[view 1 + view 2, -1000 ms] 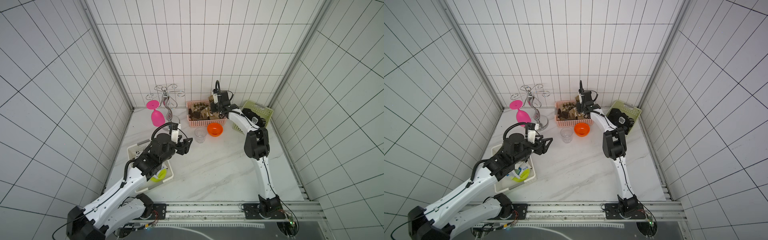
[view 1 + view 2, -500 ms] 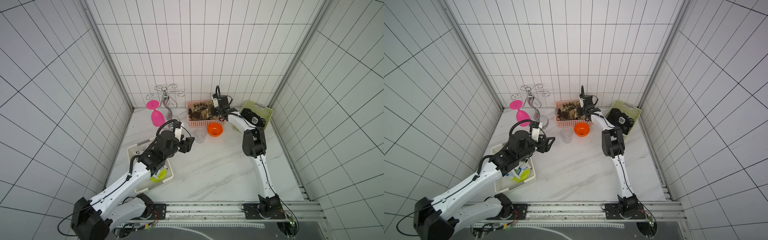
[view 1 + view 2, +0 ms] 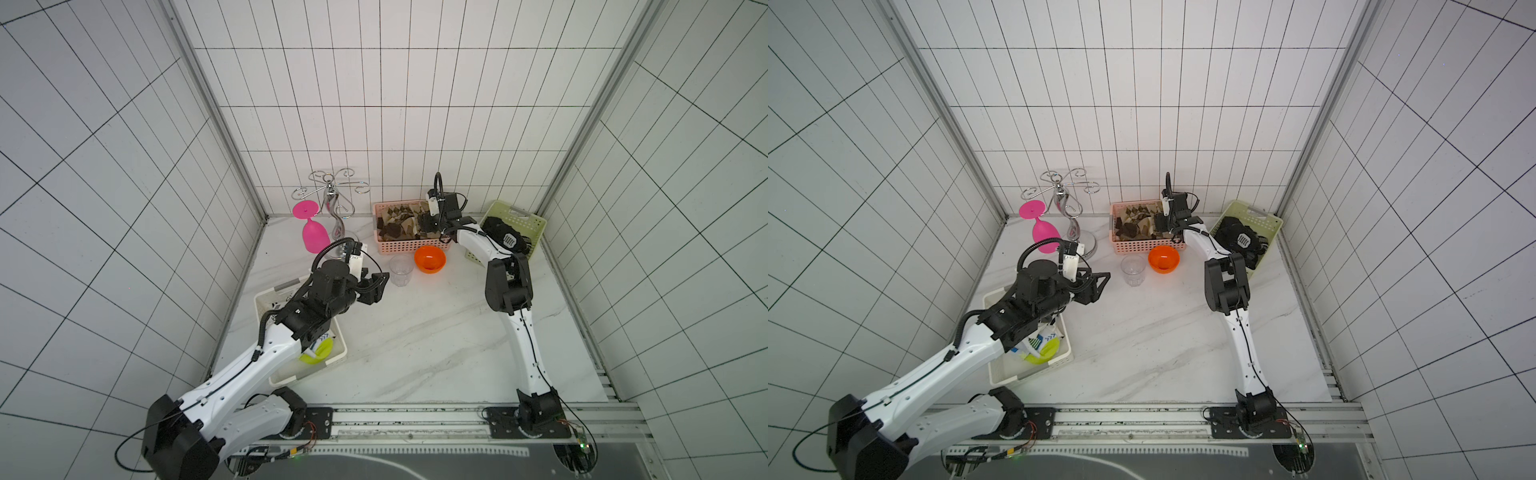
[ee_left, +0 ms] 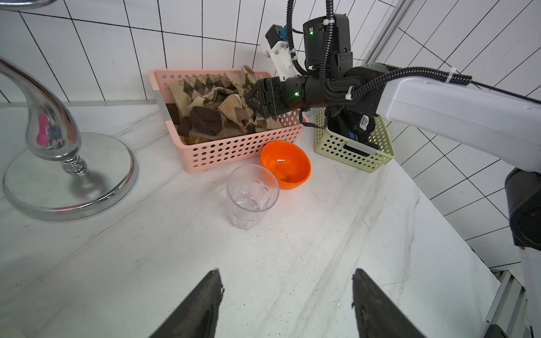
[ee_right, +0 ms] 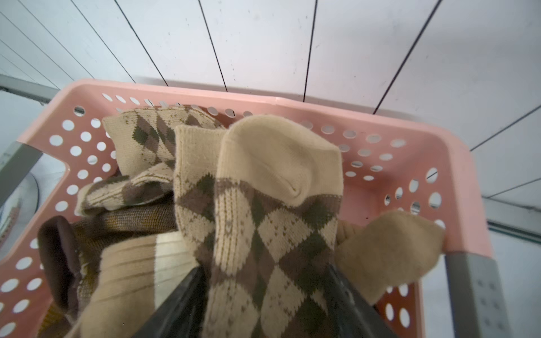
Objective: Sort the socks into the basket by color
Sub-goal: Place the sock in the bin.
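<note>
Surface: white marble counter point(image 3: 415, 340), white tiled walls point(image 3: 374, 124) on three sides. Mid-counter bare under left hand point(image 4: 287, 281), fingers apart, empty. Ahead of it: clear faceted tumbler point(image 4: 252, 196), orange plastic bowl point(image 4: 285, 164). Over pink perforated plastic basket point(image 5: 409, 140) by back wall: right hand point(image 5: 265, 272), fingers spread, tan-brown argyle fabric sock point(image 5: 263, 234) lying between them on sock pile.

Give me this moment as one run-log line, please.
right gripper: open, argyle sock between jaws, over pink basket | left gripper: open, empty | black socks: green basket
</note>
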Motion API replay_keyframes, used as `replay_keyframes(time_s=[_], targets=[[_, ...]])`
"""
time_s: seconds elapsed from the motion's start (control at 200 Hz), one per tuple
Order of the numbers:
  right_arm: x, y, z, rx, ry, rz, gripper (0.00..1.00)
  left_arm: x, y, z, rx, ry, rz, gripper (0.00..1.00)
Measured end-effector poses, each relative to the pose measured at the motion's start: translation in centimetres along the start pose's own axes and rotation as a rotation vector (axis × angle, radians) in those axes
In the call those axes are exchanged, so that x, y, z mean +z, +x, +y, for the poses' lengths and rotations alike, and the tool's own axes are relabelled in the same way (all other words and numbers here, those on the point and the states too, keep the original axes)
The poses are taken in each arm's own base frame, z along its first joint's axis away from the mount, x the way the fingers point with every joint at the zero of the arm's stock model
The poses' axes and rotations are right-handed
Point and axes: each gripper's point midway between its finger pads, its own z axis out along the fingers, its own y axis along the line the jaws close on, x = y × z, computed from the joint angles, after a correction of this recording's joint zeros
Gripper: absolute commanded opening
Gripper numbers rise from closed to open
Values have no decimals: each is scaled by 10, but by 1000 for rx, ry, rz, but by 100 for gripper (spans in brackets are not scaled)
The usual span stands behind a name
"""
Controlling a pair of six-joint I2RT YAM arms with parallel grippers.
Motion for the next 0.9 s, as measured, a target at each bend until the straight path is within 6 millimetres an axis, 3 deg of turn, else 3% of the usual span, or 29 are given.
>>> replay_keyframes(time_s=[0.05,0.31,0.66,0.72,0.819,0.904], targets=[[-1,-1,0,1,1,0,99,0,0,0,0,-1,0,72],[-24,-21,-2,10,28,-11,99,1,-1,3,7,-12,-2,75],[-121,-101,1,28,75,-135,99,-1,-17,17,31,-59,-37,86],[-137,-103,5,32,80,-137,99,-3,-21,21,33,-71,-48,98],[-161,-96,8,37,89,-124,99,-4,-25,29,35,-96,-59,98],[-181,-78,11,45,92,-94,99,-6,-28,39,34,-126,-65,98]])
